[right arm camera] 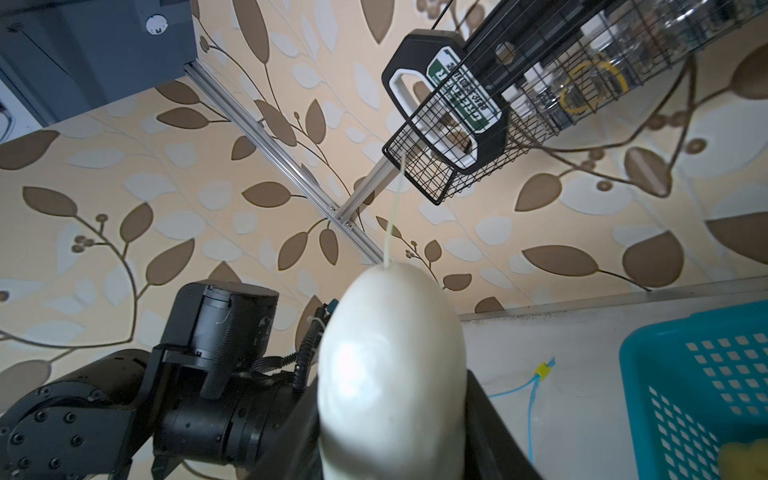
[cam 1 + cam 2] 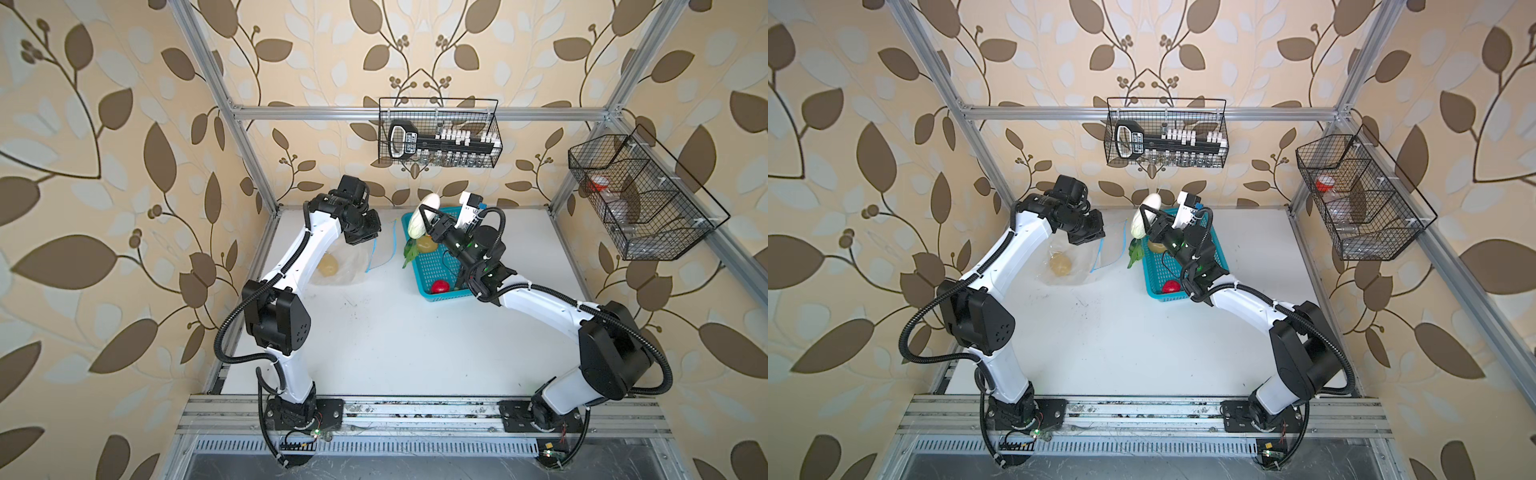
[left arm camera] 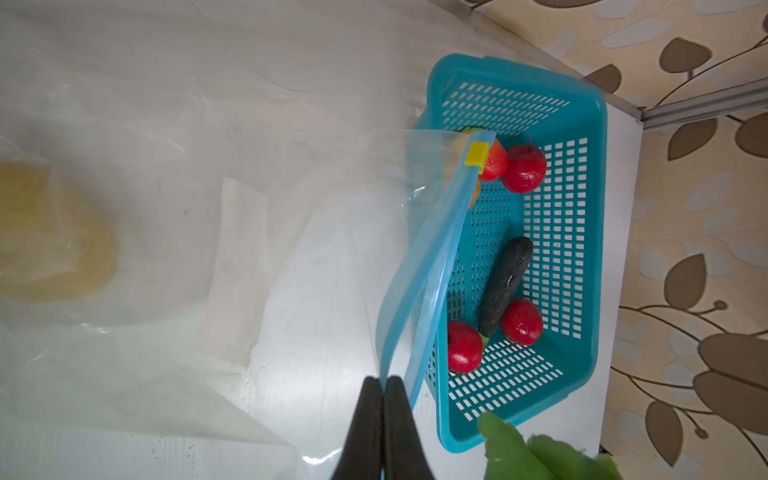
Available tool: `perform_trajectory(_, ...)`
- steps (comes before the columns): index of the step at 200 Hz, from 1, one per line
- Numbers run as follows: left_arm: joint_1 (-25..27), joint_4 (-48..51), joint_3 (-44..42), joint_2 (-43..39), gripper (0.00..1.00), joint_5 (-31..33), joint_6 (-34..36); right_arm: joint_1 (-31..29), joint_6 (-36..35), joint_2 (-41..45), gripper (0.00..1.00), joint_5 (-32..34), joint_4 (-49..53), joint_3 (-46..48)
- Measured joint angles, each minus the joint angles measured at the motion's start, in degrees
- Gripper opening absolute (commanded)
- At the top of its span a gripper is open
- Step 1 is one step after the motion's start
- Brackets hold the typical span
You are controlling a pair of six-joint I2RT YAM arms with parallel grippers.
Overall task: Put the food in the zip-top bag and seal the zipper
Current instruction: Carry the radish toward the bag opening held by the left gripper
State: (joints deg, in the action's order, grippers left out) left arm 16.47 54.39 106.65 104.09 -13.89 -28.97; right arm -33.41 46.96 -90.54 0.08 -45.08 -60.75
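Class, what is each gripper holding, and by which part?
The left gripper is shut on the zip-top bag, pinching one side of its zipper partway between the yellow slider and the far end. The right gripper clasps the white oblong vegetable around its mid-body.

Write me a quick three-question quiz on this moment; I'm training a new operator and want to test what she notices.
1. True or false: the right gripper holds the white vegetable.
2. What does the left gripper pinch? A) nothing B) the zipper strip of the zip-top bag C) a spoon
3. Fill in: the one item already inside the bag is a tan ____.
Key: 1 true; 2 B; 3 potato.
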Motion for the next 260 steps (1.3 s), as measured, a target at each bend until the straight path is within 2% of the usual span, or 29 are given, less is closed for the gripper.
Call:
perform_trajectory(91, 0.0, 0.74, 0.02, -2.16, 0.0, -2.19, 0.26, -2.84, 0.59, -4.87, 0.24, 1.22, -5.88, -6.01)
perform_trajectory(133, 0.0, 1.4, 0.96, -2.84, 0.0, -2.21, 0.57, -3.23, 1.57, -8.72, 0.24, 1.2, -10.8, -6.1)
perform_trajectory(260, 0.0, 1.22, 0.79, -5.16, 0.0, -2.14, 0.76, -5.4, 3.13, -13.86, 0.22, 0.94, -15.54, -6.12)
